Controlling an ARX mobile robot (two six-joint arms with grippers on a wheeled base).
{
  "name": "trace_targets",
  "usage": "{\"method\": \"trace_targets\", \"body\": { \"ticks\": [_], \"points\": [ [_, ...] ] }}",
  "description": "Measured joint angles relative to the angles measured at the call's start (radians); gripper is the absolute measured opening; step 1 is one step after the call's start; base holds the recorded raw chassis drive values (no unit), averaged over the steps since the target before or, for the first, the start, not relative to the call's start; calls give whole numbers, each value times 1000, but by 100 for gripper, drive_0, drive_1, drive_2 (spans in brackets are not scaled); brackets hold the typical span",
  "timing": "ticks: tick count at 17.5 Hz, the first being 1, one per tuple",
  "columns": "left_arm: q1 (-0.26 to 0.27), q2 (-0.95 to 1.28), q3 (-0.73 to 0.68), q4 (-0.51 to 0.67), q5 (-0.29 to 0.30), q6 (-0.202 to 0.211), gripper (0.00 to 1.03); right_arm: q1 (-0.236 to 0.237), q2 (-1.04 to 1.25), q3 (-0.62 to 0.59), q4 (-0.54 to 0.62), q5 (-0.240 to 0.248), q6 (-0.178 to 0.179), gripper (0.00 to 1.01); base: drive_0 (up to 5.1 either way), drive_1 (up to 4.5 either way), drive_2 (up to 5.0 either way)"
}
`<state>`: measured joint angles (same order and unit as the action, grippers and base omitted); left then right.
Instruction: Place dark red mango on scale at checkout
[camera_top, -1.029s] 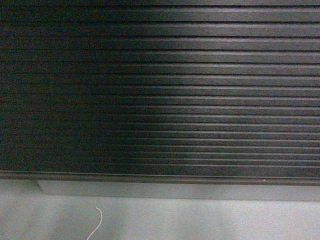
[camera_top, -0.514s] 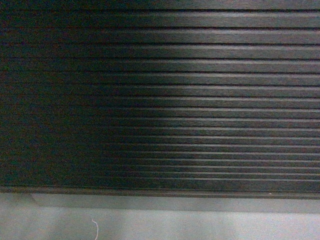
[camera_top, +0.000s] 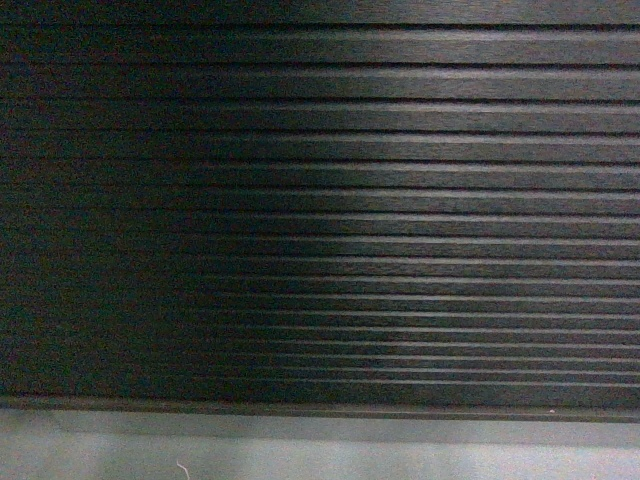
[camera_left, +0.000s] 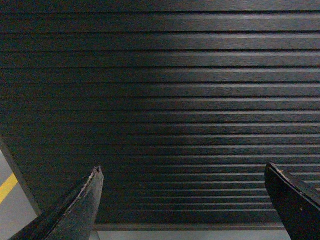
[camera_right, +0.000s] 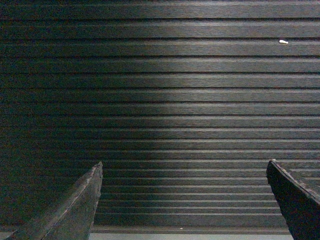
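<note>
The dark ribbed front of the checkout (camera_top: 400, 200) fills the head view, close up, and also fills both wrist views (camera_left: 190, 90) (camera_right: 190, 90). My left gripper (camera_left: 182, 167) is open, its two dark fingers wide apart with nothing between them, pointing at the slats. My right gripper (camera_right: 184, 164) is open the same way and empty. The dark red mango and the scale are out of view. The counter's top does not show.
A grey plinth (camera_top: 330, 430) runs along the counter's base above the pale floor (camera_top: 90, 465). A thin white thread (camera_top: 183, 468) lies on the floor. A yellow floor stripe (camera_left: 7, 186) shows at the left edge. A small white speck (camera_right: 283, 42) sits on a slat.
The slatted front and plinth have slid down in the head view and grown larger. Less floor shows, and the white thread has moved toward the bottom edge.
</note>
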<state>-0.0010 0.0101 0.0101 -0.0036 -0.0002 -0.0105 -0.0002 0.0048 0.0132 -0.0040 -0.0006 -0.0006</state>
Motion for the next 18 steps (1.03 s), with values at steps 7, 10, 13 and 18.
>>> {"method": "trace_targets", "body": {
  "ticks": [7,10,13,18],
  "points": [
    [0,0,0,0,0,0,98,0,0,0,0,0,0,98,0,0,0],
    [0,0,0,0,0,0,98,0,0,0,0,0,0,98,0,0,0],
    [0,0,0,0,0,0,98,0,0,0,0,0,0,98,0,0,0],
    [0,0,0,-5,0,0,98,0,0,0,-3,0,0,98,0,0,0]
  ]
}}
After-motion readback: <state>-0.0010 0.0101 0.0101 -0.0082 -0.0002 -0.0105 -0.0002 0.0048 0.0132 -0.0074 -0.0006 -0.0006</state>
